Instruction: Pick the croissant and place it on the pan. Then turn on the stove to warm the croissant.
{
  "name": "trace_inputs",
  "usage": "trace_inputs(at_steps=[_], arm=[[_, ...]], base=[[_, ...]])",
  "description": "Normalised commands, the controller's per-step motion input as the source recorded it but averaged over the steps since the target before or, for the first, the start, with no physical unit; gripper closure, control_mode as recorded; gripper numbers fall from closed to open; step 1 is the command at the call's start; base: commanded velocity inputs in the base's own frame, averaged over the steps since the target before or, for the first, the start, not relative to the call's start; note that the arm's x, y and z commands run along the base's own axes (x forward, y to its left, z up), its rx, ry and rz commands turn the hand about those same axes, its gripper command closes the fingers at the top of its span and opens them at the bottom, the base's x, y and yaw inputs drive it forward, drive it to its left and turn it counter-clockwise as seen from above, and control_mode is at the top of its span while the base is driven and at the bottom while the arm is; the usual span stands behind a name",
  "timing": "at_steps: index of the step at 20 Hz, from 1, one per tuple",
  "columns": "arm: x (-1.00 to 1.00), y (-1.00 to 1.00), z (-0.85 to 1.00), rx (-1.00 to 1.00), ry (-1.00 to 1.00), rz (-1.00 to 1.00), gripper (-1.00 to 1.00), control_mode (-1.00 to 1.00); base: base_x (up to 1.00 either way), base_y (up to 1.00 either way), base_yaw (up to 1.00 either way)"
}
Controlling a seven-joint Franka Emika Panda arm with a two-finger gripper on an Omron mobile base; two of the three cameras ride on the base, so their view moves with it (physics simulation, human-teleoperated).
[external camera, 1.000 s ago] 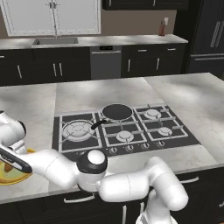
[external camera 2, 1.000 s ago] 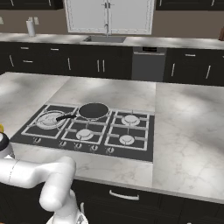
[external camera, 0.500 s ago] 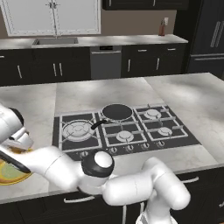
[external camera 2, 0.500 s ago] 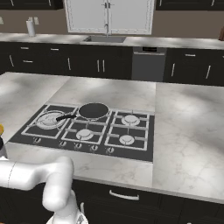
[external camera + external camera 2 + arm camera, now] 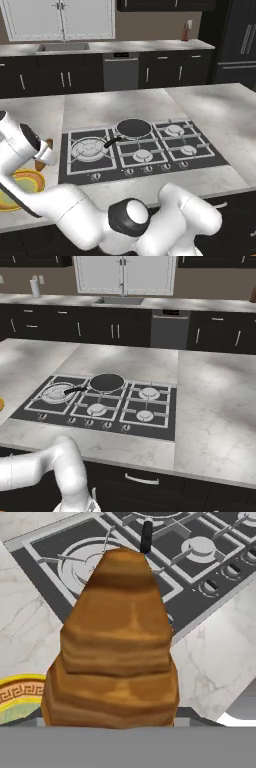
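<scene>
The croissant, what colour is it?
Golden-brown with darker bands, the croissant shows best in the hand view.

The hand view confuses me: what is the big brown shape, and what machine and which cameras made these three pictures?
The machine is a white robot arm on a driving base, in a rendered kitchen. Two pictures come from cameras on the base, behind the arm to its left and to its right. The third comes from a camera on the hand itself. The brown shape is the croissant. It looks huge because the gripper holds it very close to that camera, above the counter. Below it lie a yellow-rimmed plate and the stove. The black pan sits on a rear burner.
</scene>
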Motion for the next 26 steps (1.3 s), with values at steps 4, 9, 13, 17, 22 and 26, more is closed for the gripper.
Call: trace_inputs(at_steps=[4,9,13,17,22,26], arm=[[-0.13,-1.0,0.26,0.03,-0.26,0.0,1.0,-1.0],[0.0,-0.85,0.24,0.1,-0.19,0.0,1.0,-1.0],[0.0,-0.85,0.31,0.23,-0.07,0.0,1.0,-1.0],[0.0,-0.79,0.15,0.26,0.0,0.0,1.0,-1.0],[0.09,-0.78,0.03,0.29,0.03,-0.05,1.0,-1.0],[0.32,-0.39,0.0,0.17,0.09,-0.11,1.0,-1.0]], base=[[0.0,0.0,0.0],[0.0,0.0,0.0],[0.0,0.0,0.0],[0.0,0.0,0.0],[0.0,0.0,0.0],[0.0,0.0,0.0]])
